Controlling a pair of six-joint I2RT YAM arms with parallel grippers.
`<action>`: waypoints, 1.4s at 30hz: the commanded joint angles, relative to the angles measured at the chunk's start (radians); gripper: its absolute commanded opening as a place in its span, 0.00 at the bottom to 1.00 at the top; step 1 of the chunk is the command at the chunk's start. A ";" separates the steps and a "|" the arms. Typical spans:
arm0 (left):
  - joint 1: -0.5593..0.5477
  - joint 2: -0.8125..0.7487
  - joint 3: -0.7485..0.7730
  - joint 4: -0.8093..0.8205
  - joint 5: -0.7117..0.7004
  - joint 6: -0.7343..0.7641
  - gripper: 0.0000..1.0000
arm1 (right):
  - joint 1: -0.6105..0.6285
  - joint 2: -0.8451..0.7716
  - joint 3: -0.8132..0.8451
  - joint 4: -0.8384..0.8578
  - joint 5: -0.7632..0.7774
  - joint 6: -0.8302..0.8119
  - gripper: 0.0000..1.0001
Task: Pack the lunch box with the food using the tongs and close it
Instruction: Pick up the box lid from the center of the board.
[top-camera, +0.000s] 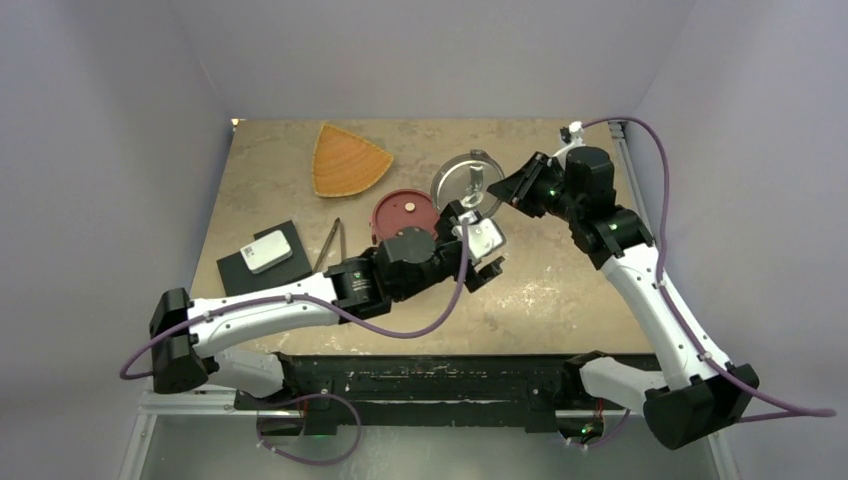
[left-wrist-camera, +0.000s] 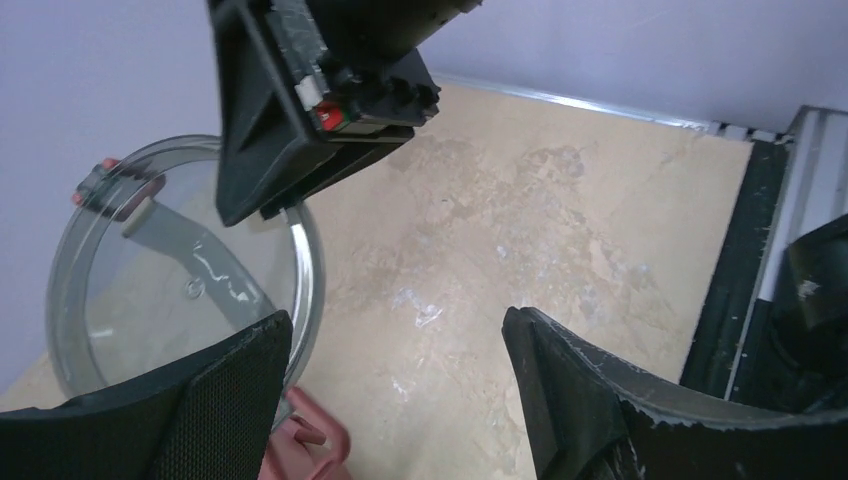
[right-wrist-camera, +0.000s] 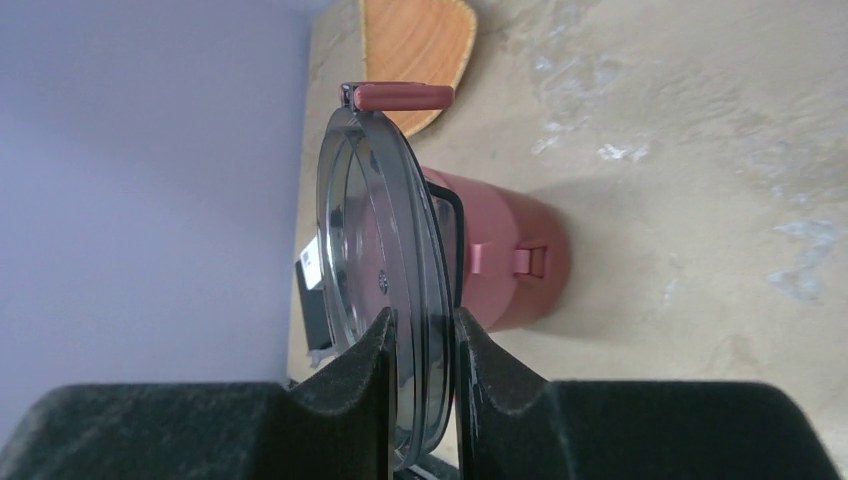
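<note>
Table (top-camera: 560, 290): beige, mottled, stone-look top with pale scuffs, plain lilac walls on three sides. Left arm (top-camera: 260, 315), white links and black joints with a purple cable, reaches across the middle; its black wrist covers the near edge of the lunch box (top-camera: 382, 215) from above. Right arm (top-camera: 650, 290) comes in from the near right corner. Lunch box: round, dark-red, matte, standing mid-table near the far side. The right wrist view shows a straight wall with a small side clasp. Smoky clear lid (right-wrist-camera: 370, 250): round, glossy, with a grey strap across it and a dark-red tab on the rim. It is held up on edge just right of the lunch box, and I cannot tell whether the two touch. Right gripper (right-wrist-camera: 425, 330) is clenched on the lid's rim, one black textured finger on each face. Left gripper (left-wrist-camera: 395, 340) is released, jaws wide, only bare table between them; it hovers just near of the lid, and the right gripper crosses the top of its view. Orange fan-shaped tray (top-camera: 350, 160): ribbed, woven-looking, at the far edge left of the box. Black square pad (top-camera: 240, 272) on the left, a white rounded-corner slab (top-camera: 268, 250) on it. Tongs (top-camera: 331, 245): slim, two thin metal arms in a narrow V, flat on the table between the pad and the left arm's wrist, apart from both grippers. Flat white round slice (top-camera: 408, 206) sits on the box's dark-red top face.
</note>
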 joint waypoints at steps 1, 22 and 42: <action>-0.041 0.067 0.052 0.102 -0.239 0.096 0.79 | 0.034 -0.003 0.062 0.079 0.014 0.067 0.00; -0.104 0.268 0.104 0.216 -0.599 0.326 0.35 | 0.040 -0.033 0.037 0.095 0.001 0.081 0.00; 0.084 0.182 0.208 -0.105 -0.266 -0.157 0.00 | 0.039 -0.073 0.070 0.170 0.110 0.053 0.49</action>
